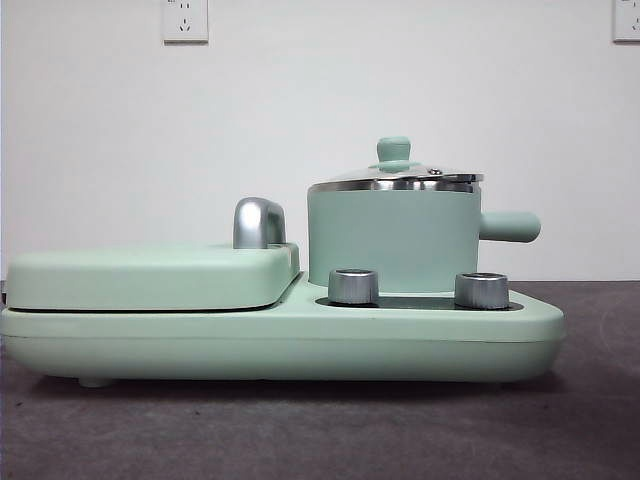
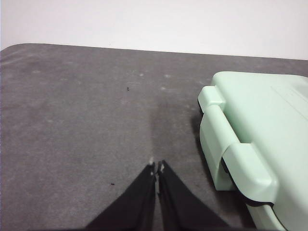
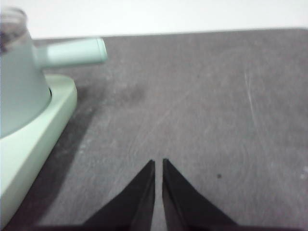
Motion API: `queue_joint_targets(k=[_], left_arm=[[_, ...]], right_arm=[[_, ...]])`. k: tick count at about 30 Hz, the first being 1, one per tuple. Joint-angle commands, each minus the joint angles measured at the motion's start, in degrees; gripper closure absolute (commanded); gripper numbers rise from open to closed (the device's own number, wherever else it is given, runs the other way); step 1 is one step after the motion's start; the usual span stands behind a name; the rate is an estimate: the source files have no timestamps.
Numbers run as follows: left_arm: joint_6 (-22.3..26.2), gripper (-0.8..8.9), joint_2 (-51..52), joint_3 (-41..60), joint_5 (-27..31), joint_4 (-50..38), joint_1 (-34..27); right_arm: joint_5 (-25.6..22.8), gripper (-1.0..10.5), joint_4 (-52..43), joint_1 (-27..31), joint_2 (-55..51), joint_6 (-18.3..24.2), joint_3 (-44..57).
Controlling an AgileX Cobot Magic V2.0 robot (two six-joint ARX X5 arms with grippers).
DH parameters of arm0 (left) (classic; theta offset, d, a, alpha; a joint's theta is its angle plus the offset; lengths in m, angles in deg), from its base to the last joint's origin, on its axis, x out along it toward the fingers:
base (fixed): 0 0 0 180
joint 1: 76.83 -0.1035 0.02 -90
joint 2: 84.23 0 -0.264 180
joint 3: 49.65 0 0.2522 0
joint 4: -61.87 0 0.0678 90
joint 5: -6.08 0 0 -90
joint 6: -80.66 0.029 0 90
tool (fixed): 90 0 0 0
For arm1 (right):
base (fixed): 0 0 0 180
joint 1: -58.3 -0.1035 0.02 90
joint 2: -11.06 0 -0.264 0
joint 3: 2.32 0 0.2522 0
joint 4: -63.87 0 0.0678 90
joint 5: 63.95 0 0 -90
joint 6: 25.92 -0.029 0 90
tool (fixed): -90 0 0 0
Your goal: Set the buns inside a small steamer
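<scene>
The small steamer (image 1: 392, 235), a mint-green pot with a steel rim and a stubby side handle, stands on the right half of a mint-green cooker base (image 1: 280, 340). Its green-knobbed lid (image 1: 394, 172) rests on top. The buns are out of view. My left gripper (image 2: 157, 166) hovers shut over the grey table, beside the cooker's flat-lidded end (image 2: 255, 139). My right gripper (image 3: 158, 162) is shut too, over bare table, with the steamer (image 3: 19, 82) and its handle (image 3: 72, 52) off to one side. Neither gripper holds anything.
A flat mint-green griddle lid (image 1: 150, 275) with a chrome handle (image 1: 258, 222) covers the base's left half. Two steel knobs (image 1: 353, 286) sit in front of the steamer. The grey table (image 1: 300, 430) runs to a white wall with power sockets (image 1: 185, 20).
</scene>
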Motion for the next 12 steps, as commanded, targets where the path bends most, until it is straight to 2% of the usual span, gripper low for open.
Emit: queue_joint_targets(k=[1, 12], left_arm=[[0.52, 7.97, 0.07, 1.07, -0.22, 0.5, -0.11], [0.52, 7.97, 0.07, 1.07, -0.24, 0.5, -0.11]], right_arm=[[-0.17, 9.2, -1.97, -0.04, -0.11, 1.25, 1.27], [-0.11, 9.2, -3.13, -0.02, -0.11, 1.27, 1.27]])
